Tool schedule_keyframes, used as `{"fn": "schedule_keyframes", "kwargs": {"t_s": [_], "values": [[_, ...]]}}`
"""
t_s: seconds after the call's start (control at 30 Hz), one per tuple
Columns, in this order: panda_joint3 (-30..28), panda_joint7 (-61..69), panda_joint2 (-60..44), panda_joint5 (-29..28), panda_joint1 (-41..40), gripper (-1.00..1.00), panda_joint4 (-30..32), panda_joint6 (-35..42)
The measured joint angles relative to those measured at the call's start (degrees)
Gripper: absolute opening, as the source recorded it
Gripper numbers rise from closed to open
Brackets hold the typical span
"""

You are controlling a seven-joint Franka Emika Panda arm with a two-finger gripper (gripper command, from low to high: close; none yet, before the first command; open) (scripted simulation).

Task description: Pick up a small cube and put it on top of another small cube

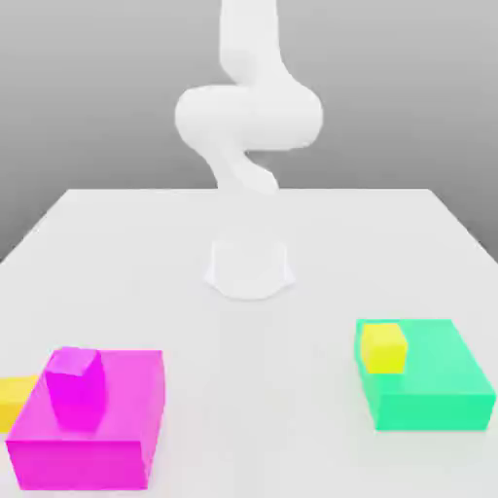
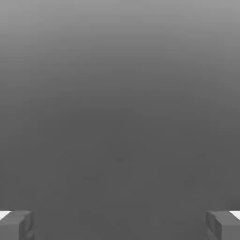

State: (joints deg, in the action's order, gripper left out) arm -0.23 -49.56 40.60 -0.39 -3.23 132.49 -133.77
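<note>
Three matte cubes (image 1: 77, 389) (image 1: 384, 349), two smooth flat blocks (image 1: 126, 389) (image 1: 433, 374)

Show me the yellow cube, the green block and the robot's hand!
Yellow cube (image 1: 385, 349): exterior view, on its front side.
Green block (image 1: 434, 411): exterior view, on its front side.
Hand (image 2: 120, 226): hand view, midway between its open fingertips.

Small cube (image 1: 16, 403): golden orange-yellow, partly hidden, beside magenta block. Another small cube (image 1: 384, 349): bright lemon-yellow, upright, near one corner atop green block.
</note>
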Motion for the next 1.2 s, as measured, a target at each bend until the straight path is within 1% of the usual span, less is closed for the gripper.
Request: {"fn": "schedule_keyframes", "kwargs": {"t_s": [0.37,0.57,0.73,0.87,1.0,1.03,1.2], "values": [[-3.68,-16.69,-23.17,-1.95,-12.02,0.00,3.13,-8.82],[-7.47,-24.30,-35.63,-1.10,-17.32,0.00,4.82,-13.59],[-9.58,-28.85,-46.14,2.11,-22.46,0.00,6.21,-17.54],[-10.77,-30.87,-54.65,6.53,-25.19,0.00,7.13,-20.75],[-8.42,-29.19,-62.99,10.18,-27.82,0.00,5.93,-26.60],[-7.64,-28.68,-65.00,10.88,-28.47,-1.00,5.54,-28.20],[-7.62,-28.74,-65.01,10.82,-28.47,-1.00,5.53,-28.31]]}}
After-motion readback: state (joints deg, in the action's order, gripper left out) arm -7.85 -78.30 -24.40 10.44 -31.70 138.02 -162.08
